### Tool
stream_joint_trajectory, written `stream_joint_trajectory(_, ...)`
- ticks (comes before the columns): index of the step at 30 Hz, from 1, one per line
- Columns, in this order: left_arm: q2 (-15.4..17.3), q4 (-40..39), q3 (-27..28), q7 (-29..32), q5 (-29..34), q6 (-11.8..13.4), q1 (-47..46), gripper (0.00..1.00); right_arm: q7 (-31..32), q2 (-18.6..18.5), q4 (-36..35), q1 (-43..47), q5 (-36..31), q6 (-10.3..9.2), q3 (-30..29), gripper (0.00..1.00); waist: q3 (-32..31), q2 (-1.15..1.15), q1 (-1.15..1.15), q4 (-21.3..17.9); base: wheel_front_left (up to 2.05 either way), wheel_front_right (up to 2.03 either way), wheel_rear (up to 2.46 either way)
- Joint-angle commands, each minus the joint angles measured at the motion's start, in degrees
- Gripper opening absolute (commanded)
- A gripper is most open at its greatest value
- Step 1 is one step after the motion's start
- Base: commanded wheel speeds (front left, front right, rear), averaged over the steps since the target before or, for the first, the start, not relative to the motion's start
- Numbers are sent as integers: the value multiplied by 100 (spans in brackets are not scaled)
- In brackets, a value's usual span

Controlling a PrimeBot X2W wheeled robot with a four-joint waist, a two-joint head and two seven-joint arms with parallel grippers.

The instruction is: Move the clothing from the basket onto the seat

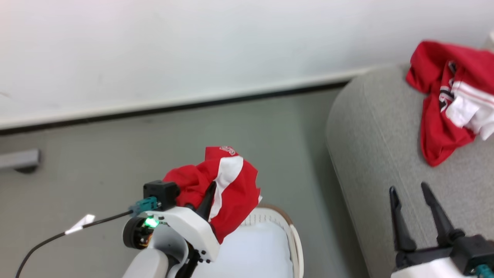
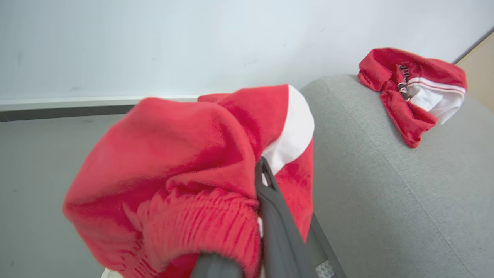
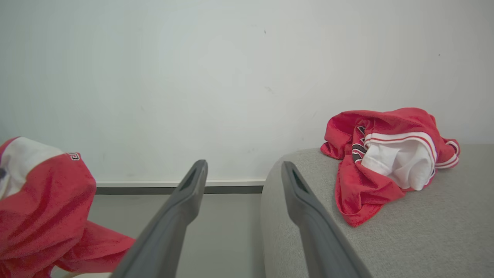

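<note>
My left gripper (image 1: 206, 193) is shut on a red garment with a white stripe (image 1: 227, 189), held up above the cream basket (image 1: 295, 239); the bunched fabric (image 2: 185, 173) covers most of the fingers. A second red garment with white trim and lettering (image 1: 447, 96) lies crumpled on the grey sofa seat (image 1: 378, 131), and this second garment (image 3: 389, 154) also shows in the right wrist view. My right gripper (image 1: 411, 191) hovers open over the seat's near edge, nothing between its fingers (image 3: 181, 204).
Pale white fabric (image 1: 254, 251) lies inside the basket. Grey floor (image 1: 115, 154) stretches left of the sofa to a white wall with a dark baseboard (image 1: 173, 106). A grey furniture foot (image 1: 19, 159) sits at far left. A black cable (image 1: 77, 227) trails from my left wrist.
</note>
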Motion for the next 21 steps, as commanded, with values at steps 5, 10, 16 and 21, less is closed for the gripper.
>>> stream_joint_trajectory(5,116,-1352,67,431,-188,235,490,0,-1,-17,83,390,28,-17,409,100,-838,0,3,153,0,0,0)
stream_joint_trajectory(10,234,-2207,145,753,-210,407,665,0,-1,-192,56,490,349,-17,1241,100,-1077,0,3,59,0,0,0)
stream_joint_trajectory(16,344,-2773,183,999,-214,510,717,0,0,-640,-76,349,762,-16,2296,100,-1162,0,3,-23,0,0,0)
stream_joint_trajectory(21,349,-3160,137,1152,-253,547,751,0,-1,-1193,-175,-30,1709,-16,3495,100,-1200,0,3,-70,0,0,0)
